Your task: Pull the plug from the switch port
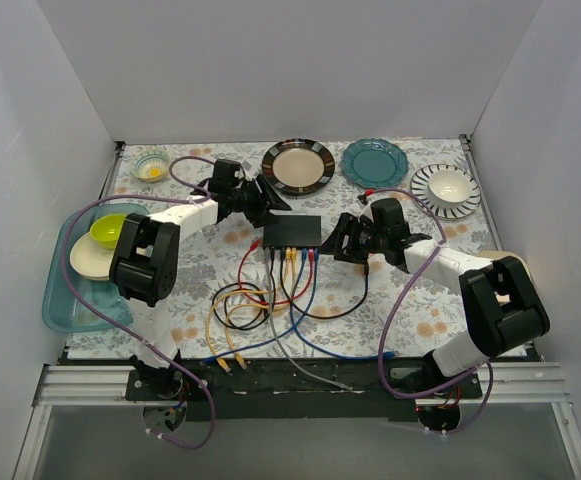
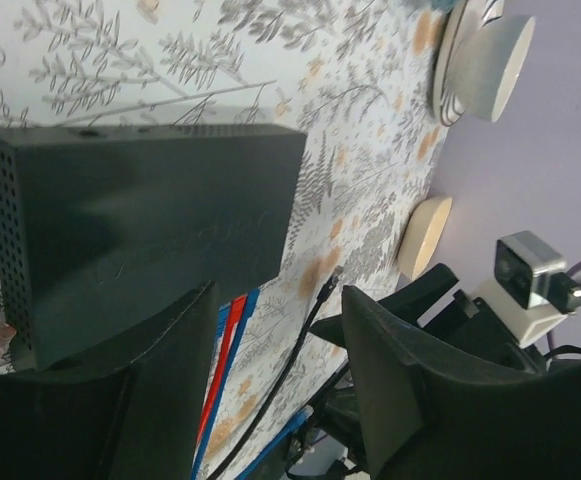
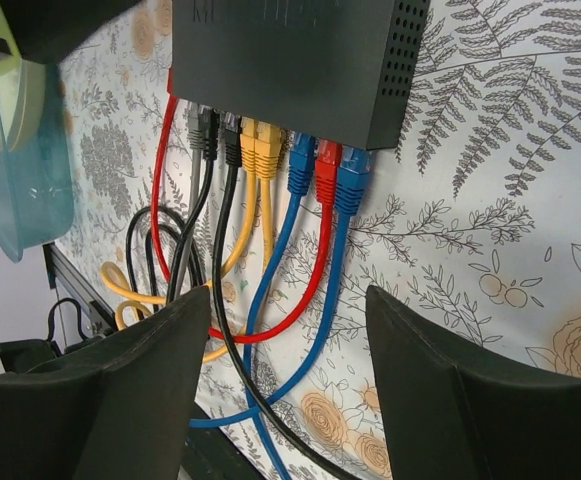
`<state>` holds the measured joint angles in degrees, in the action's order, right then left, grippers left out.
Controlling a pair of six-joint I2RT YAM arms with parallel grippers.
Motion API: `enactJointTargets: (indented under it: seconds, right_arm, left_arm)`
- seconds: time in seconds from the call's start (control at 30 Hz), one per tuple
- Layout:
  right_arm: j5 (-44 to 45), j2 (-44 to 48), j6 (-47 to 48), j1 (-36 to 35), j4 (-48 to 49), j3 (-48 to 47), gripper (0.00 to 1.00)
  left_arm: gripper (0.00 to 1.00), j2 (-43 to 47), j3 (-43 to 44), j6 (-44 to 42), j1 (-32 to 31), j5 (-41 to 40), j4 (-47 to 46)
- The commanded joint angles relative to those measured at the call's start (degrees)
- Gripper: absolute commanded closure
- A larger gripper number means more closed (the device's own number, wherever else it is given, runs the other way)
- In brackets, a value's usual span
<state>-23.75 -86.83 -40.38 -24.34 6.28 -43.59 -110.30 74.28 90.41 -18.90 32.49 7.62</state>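
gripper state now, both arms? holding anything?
Left gripper: jaws open, holding nothing, next to the switch.
Right gripper: jaws open, holding nothing, facing the plugs.

I'm looking at a matte black switch (image 3: 290, 60) with yellow plugs (image 3: 260, 145), blue plugs (image 3: 350, 185) and a red plug (image 3: 327, 165). The surface (image 3: 530, 120) is white, printed with grey ferns and orange flowers. I also see a teal plate (image 1: 375, 161), a black-and-white striped plate (image 1: 420, 190) and a pale blue tray (image 1: 60, 300).
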Motion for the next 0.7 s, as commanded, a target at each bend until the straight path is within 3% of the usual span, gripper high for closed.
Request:
enactJointTargets:
  seconds: [0.0,0.4,0.67]
  right_arm:
    - [0.02,1.84,-0.05,0.08,2.41,1.40,0.31]
    - [0.81,-8.25,-6.81,0.17,14.45,2.82,0.46]
    - [2.04,-14.07,-8.92,0.52,15.25,-0.08,0.54]
  left_arm:
    - [0.49,0.87,-1.69,0.21,-1.76,0.93,-2.79]
    - [0.51,-0.88,-1.59,-1.55,-2.46,-3.92,1.52]
    - [0.55,-2.37,-2.56,-2.52,-2.37,-4.89,3.90]
